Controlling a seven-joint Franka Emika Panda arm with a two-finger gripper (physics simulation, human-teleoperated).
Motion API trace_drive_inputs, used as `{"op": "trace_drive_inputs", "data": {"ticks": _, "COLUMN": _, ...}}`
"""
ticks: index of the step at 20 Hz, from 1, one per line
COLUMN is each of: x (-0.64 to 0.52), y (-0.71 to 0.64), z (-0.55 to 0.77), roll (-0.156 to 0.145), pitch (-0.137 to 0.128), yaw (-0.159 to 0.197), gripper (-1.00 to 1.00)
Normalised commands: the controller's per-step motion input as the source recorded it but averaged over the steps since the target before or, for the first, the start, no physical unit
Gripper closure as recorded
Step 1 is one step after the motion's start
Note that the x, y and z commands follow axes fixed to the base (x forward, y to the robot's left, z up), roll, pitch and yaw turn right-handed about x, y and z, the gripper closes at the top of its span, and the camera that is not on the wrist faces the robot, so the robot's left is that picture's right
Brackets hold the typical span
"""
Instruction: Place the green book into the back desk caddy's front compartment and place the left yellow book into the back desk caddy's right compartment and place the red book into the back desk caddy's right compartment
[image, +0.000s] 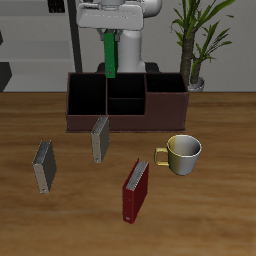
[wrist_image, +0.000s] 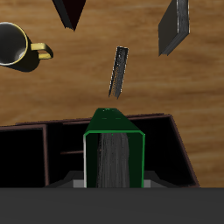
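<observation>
I pinch the thin bright-green book (image: 109, 56) in my gripper (image: 108, 40), top middle, above the dark reddish-brown box caddy (image: 127, 122).

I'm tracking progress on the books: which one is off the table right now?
The green book, held up in the gripper above the back desk caddy; the two grey books and the red one stand on the table.

I read the setting as a simulated home-office or study corner: a wood-grain table (image: 215, 215) carries a dark reddish-brown desk caddy (image: 168, 103), several thin books standing upright, and a cream mug (image: 184, 153) with a yellow handle. Behind the table I see a potted palm (image: 197, 40) against a pale wall. Surfaces look flat and rendered rather than photographed.
</observation>
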Motion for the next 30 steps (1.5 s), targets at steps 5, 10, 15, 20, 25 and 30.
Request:
{"op": "trace_drive_inputs", "data": {"ticks": 5, "x": -0.2, "y": -0.12, "z": -0.08, "roll": -0.028, "pitch": 0.006, "yaw": -0.008, "gripper": 1.0}}
{"op": "trace_drive_inputs", "data": {"ticks": 10, "x": -0.11, "y": 0.1, "z": -0.03, "roll": 0.019, "pitch": 0.009, "yaw": 0.061, "gripper": 1.0}}
{"op": "trace_drive_inputs", "data": {"ticks": 15, "x": 0.09, "y": 0.18, "z": 0.1, "roll": -0.006, "pitch": 0.023, "yaw": 0.126, "gripper": 1.0}}
{"op": "trace_drive_inputs", "data": {"ticks": 20, "x": 0.19, "y": 0.22, "z": 0.08, "roll": -0.018, "pitch": 0.011, "yaw": 0.238, "gripper": 1.0}}
{"op": "trace_drive_inputs", "data": {"ticks": 25, "x": 0.26, "y": 0.23, "z": 0.11, "roll": -0.053, "pitch": -0.017, "yaw": 0.289, "gripper": 1.0}}
{"op": "trace_drive_inputs", "data": {"ticks": 30, "x": 0.06, "y": 0.15, "z": -0.03, "roll": 0.022, "pitch": 0.011, "yaw": 0.322, "gripper": 1.0}}
